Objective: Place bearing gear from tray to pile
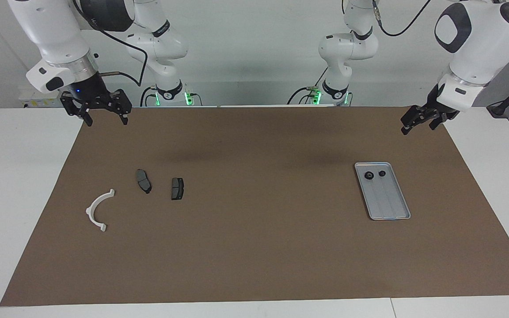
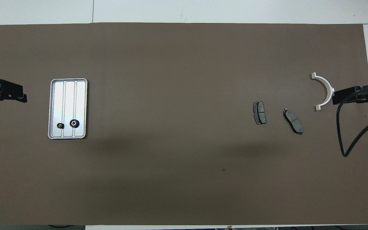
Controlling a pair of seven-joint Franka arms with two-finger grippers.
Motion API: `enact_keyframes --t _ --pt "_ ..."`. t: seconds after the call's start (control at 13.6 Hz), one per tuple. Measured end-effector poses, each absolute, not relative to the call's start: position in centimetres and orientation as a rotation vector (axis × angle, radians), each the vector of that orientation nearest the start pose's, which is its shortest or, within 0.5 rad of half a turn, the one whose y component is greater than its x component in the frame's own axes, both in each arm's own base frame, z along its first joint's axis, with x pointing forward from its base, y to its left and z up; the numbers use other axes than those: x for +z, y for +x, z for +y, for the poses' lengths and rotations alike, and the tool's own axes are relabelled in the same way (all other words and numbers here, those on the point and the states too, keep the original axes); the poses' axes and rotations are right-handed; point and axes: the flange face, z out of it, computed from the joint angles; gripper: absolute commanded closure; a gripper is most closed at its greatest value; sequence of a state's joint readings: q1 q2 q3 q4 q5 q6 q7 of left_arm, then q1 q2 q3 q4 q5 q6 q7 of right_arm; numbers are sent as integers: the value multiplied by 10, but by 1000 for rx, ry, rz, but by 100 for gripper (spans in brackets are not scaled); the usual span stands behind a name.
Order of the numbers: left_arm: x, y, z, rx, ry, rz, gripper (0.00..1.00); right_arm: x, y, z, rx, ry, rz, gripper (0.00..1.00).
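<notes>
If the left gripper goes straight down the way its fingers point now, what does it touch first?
Probably only the brown mat. The left gripper hangs over the mat's left end; the tray with its two small gears lies apart from that line, though depth is uncertain.

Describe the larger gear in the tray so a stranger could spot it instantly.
Find the flat silver-grey ridged metal tray at the left arm's end of the brown mat. Two small black round gears sit at its end nearer the robots. Take the larger black gear, in the middle channel; the smaller black gear lies beside it.
</notes>
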State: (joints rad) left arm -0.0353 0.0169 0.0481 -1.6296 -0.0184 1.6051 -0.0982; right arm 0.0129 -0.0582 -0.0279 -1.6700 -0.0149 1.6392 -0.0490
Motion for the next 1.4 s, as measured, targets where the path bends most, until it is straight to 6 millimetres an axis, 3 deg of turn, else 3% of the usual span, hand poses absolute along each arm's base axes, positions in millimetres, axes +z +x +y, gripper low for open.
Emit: enact_keyframes --t 0.44,1.03,1.4 --pt "590 561 4 65 -3152 -174 0 617 545 -7 -82 -3153 46 0" --pt "587 562 2 51 -3153 -168 0 617 545 9 -96 -3152 7 0" --pt "530 563 -10 39 -3154 -155 0 619 548 9 -132 -3150 10 0"
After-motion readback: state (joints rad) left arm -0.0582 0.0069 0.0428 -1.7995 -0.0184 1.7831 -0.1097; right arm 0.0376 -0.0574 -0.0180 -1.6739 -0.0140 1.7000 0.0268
